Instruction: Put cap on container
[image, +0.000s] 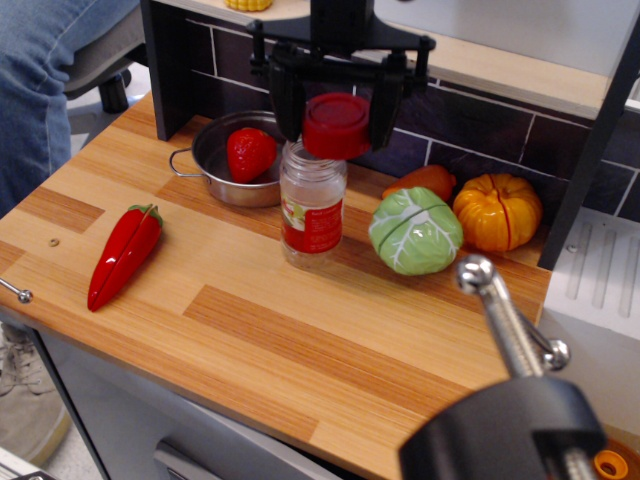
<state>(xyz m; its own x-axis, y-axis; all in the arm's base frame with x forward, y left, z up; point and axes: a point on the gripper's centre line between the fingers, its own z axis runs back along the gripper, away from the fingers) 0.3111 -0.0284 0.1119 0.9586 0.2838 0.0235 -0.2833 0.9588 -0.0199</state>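
Note:
The container (312, 212) is a clear jar with a red and white label, upright on the wooden counter. The gripper (336, 118) is shut on the red cap (336, 125) and holds it just above the jar's open mouth, shifted slightly to the right and tilted a little. The black fingers (288, 100) flank the cap on its left and right. The cap hides the right part of the jar's rim.
A metal pot (222, 170) with a strawberry (250, 153) stands behind left of the jar. A red chili pepper (123, 254) lies at the left. A cabbage (416, 230), a pumpkin (497, 212) and an orange vegetable (424, 180) sit at the right. A black clamp (510, 420) fills the lower right.

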